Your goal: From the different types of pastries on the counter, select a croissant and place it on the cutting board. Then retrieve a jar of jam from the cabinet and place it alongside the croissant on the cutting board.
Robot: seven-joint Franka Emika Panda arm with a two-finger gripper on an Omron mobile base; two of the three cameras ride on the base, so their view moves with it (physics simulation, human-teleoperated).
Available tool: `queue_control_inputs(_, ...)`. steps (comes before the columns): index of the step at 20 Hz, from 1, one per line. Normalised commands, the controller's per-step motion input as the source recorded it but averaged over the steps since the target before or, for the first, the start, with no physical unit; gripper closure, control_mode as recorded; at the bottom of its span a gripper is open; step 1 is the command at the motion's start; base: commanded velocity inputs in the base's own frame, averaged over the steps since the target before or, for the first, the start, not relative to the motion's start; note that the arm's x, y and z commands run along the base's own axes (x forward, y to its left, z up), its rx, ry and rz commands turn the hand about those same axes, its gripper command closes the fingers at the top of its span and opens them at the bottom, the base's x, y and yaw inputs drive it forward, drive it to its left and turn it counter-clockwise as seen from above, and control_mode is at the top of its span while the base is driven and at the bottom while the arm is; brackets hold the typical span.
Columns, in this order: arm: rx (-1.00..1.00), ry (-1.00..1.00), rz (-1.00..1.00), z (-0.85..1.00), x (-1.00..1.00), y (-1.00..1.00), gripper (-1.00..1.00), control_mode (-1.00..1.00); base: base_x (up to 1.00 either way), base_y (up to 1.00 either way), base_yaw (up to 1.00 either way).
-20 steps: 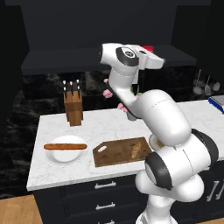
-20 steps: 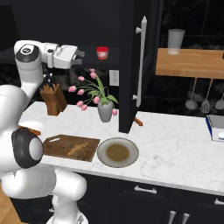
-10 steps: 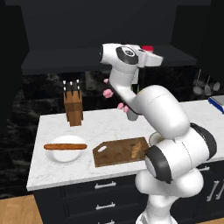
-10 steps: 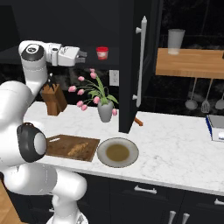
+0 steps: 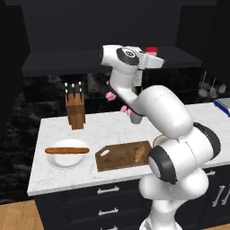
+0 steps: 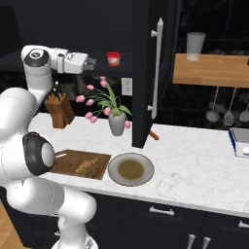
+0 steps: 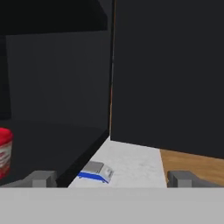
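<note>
Hand view: jar of jam [image 7: 3,153] far left

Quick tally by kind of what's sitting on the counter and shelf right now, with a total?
Pastries: 2, croissant, bread stick
Plates: 2, white, grey-brown
Cutting board: 1
Jam jar: 1
Knife block: 1
Tulip vase: 1
Total: 8

Knife block [image 5: 75,110] near white plate [image 5: 67,157] — tulip vase [image 6: 116,122] behind grey-brown plate [image 6: 131,169].
</note>
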Motion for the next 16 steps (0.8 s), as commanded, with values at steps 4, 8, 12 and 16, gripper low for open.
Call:
queue_control_inputs(4, 0.0, 0.0, 0.06, -0.37, 0.71, 0.12, -1.0, -1.0, 0.0, 0.0, 0.0)
queue_control_inputs(8, 0.0, 0.01, 0.15, -0.12, 0.37, 0.84, -1.0, -1.0, 0.0, 0.0, 0.0)
queue_control_inputs(12, -0.09, 0.0, 0.07, 0.61, 0.46, 0.49, -1.0, -1.0, 0.0, 0.0, 0.0)
queue_control_inputs(16, -0.11, 0.0, 0.0, 0.58, 0.34, -0.02, -1.0, -1.0, 0.0, 0.0, 0.0)
